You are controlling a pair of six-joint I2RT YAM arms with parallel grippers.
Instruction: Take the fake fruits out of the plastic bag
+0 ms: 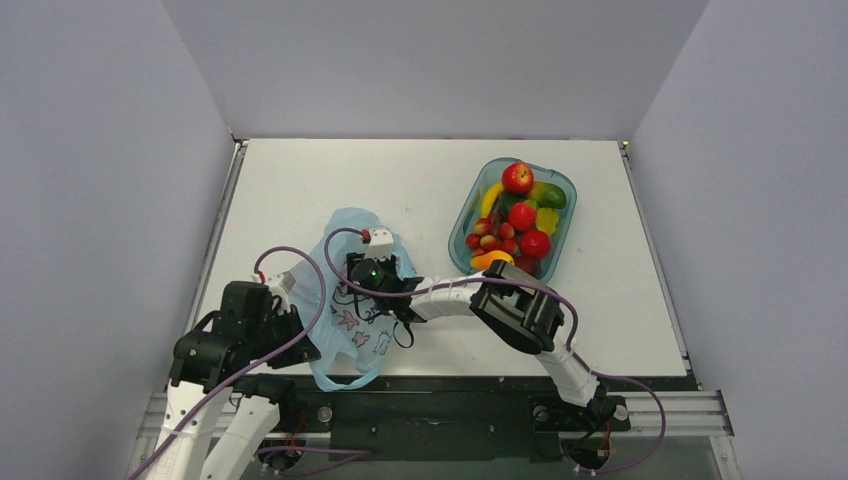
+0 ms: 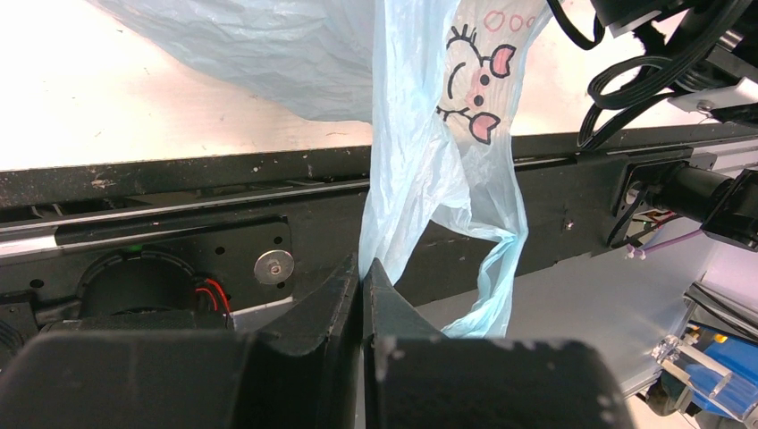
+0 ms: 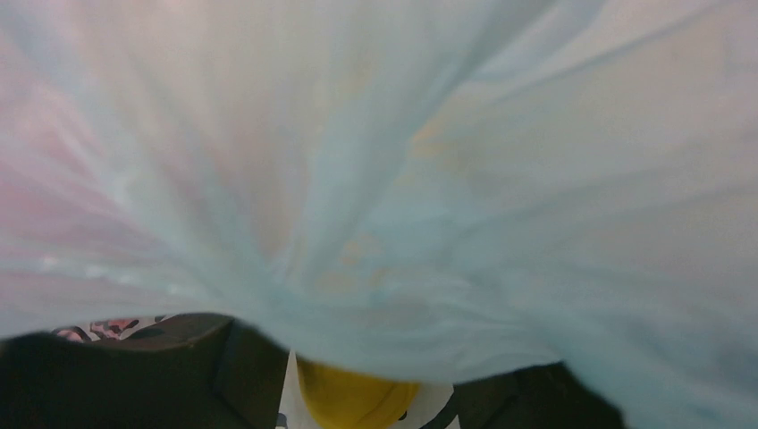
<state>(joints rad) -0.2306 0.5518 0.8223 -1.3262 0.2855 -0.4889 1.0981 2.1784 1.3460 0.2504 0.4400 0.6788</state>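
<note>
Closest to the arm bases, the left fingers (image 2: 335, 308) are pressed fully together on a fold of the thin, crinkly light-blue plastic bag (image 2: 420, 170), pinching it where it drapes past the near edge of the white surface (image 1: 300, 180). One loop handle (image 2: 496, 268) hangs loose beside them. Beyond, the bag lies crumpled on the near-left part of the surface with its cartoon print facing up, and the right arm reaches across into it. The right fingers (image 3: 134, 366) stand partly apart under a veil of blue film, with a glossy yellow toy fruit (image 3: 353, 398) between them. Whether they clamp it or merely bracket it cannot be told, since the film hides most of that view. Farthest back, at right, a teal transparent oval tub (image 1: 573, 205) holds a heap of red, yellow and green toy fruits (image 1: 520, 215), well apart from the bag. The step in hand appears to be drawing the yellow fruit out. Done well, it calls for the left pinch to hold the bag taut while the right fingers close on fruit alone, with no film caught between, and then withdraw through the mouth.
</note>
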